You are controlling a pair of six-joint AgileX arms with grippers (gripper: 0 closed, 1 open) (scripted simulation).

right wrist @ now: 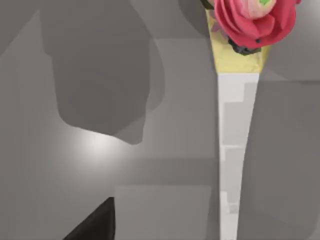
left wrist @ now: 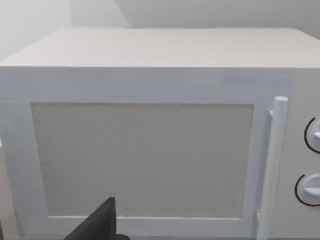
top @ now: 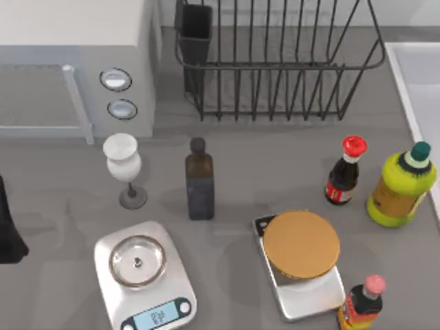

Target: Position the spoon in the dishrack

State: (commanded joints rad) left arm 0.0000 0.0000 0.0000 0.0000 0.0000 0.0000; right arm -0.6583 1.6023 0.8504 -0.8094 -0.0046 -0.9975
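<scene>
The dishrack (top: 275,69) stands at the desk's (top: 261,172) far edge, utensil cup (top: 196,34) at its left corner. The left arm (top: 8,230) waits well left of the dishrack; the spoon's place and either claw's opening I cannot tell

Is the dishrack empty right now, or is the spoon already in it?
Empty as far as visible: the dishrack shows bare bars; its utensil cup looks empty, interior dark.

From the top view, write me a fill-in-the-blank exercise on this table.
1. The dishrack has a black utensil cup at its ___ corner.
2. The cap of the yellow bottle is ___.
3. The dark brown bottle stands between the white goblet and the ___-capped sauce bottle.

Missing words: left; green; red
</scene>
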